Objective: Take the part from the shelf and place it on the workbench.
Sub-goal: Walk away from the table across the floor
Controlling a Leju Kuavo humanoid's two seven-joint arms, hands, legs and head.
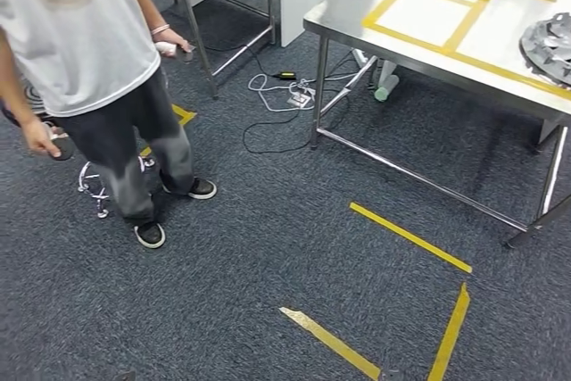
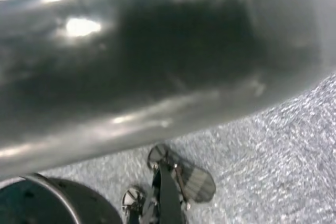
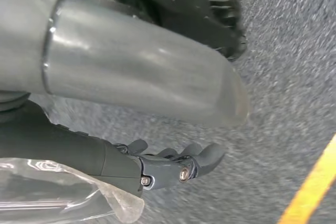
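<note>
At the upper left of the head view a person in a white shirt and dark trousers stands on the grey carpet, a small object in each hand. Right of them, toward the upper middle, cables lie on the floor beside a table leg. Yellow tape lines mark the carpet at the lower middle and lower right. The steel workbench fills the upper right, with yellow tape squares on its top, and a round, bladed metal part lies on it at the right edge of the frame. In the left wrist view the left hand's fingers show at the bottom, open and holding nothing. In the right wrist view the right hand hangs over the carpet, its fingers extended and holding nothing.
</note>
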